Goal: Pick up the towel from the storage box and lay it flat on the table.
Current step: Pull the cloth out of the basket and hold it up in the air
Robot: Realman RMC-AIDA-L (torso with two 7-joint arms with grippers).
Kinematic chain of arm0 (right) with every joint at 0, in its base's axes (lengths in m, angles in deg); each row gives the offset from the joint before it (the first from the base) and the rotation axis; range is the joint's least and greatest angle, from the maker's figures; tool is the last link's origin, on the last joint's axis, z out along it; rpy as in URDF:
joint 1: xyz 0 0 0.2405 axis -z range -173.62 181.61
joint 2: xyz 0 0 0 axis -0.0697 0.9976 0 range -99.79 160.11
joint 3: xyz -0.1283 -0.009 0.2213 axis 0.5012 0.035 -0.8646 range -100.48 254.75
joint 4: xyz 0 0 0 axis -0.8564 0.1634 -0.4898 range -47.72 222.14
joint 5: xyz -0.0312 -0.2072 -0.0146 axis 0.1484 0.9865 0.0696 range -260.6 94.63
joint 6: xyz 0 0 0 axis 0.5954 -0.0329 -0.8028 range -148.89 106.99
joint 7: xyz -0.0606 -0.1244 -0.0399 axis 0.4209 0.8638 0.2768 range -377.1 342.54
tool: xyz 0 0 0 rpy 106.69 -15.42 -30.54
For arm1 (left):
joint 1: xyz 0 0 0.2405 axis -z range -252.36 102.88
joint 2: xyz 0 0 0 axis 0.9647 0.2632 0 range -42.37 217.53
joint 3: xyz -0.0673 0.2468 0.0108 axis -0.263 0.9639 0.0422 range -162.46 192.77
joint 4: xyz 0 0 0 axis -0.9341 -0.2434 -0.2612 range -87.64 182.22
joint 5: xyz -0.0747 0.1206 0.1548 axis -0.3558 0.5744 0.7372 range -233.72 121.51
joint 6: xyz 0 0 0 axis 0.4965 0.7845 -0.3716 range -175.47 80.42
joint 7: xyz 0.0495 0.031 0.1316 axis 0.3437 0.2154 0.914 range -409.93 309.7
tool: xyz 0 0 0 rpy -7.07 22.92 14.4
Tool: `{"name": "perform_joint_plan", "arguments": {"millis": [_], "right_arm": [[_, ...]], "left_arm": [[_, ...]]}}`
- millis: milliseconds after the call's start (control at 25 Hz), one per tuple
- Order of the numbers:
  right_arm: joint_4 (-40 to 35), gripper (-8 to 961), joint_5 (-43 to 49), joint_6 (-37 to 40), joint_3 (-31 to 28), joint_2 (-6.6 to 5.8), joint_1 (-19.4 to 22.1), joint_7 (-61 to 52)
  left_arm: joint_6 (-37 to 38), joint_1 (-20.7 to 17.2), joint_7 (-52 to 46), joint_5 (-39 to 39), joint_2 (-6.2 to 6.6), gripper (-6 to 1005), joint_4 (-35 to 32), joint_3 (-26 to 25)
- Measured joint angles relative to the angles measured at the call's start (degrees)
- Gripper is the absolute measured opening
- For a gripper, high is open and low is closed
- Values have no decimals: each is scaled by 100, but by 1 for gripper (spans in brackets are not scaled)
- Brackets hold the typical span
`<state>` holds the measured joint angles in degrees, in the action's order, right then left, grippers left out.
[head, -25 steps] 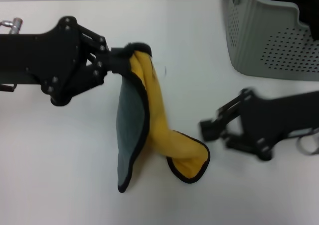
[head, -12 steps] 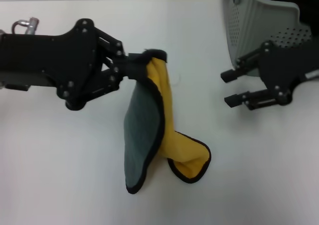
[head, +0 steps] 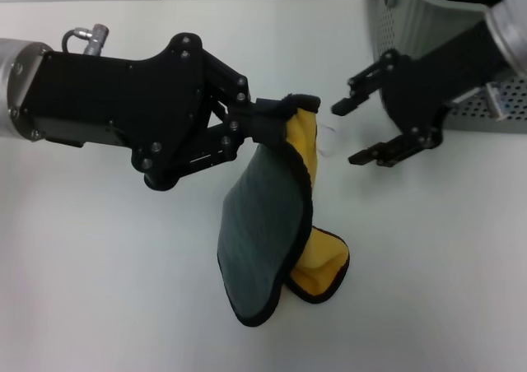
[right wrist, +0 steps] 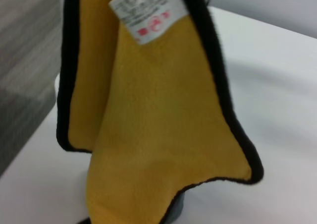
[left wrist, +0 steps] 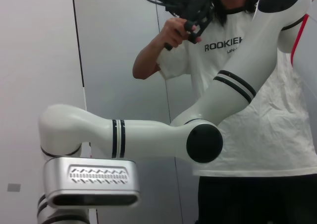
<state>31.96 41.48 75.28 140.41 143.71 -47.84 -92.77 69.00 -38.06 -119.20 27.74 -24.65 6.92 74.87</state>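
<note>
My left gripper (head: 270,118) is shut on the top edge of the towel (head: 265,224) and holds it hanging above the table (head: 107,265). The towel's grey-green reverse faces forward, and its yellow side shows at the right. Its lower fold rests on the table. Its white tag (head: 328,141) sticks out near the top edge. My right gripper (head: 347,133) is open, just right of the tag. The right wrist view shows the yellow towel (right wrist: 163,130) and its tag (right wrist: 148,11) close up. The storage box (head: 402,26) stands at the far right.
The right arm reaches in across the front of the storage box. The left wrist view shows only a white robot arm (left wrist: 148,140) and a person (left wrist: 247,85) holding a device, away from the table.
My left gripper has moved right with the towel, which turned more grey-green side forward. My right gripper has moved from the lower right to beside the towel's top edge.
</note>
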Motion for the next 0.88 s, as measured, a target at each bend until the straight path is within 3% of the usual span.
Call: {"name": "perform_joint_plan", "arguments": {"millis": [120,560,880], "right_arm": [[-397,613,154,-150,194,214,22,322],[-729,611,-224,-909,975,252,63,711],[-458,609,-336,-1110,1143,260,-137,908]], "left_arm": [[-2,-18,0,0,-37,26,-1,2],[-8,-38,31,0,-77,26,-7,4],[-8,52,46,0,-86,26,-7,5]]}}
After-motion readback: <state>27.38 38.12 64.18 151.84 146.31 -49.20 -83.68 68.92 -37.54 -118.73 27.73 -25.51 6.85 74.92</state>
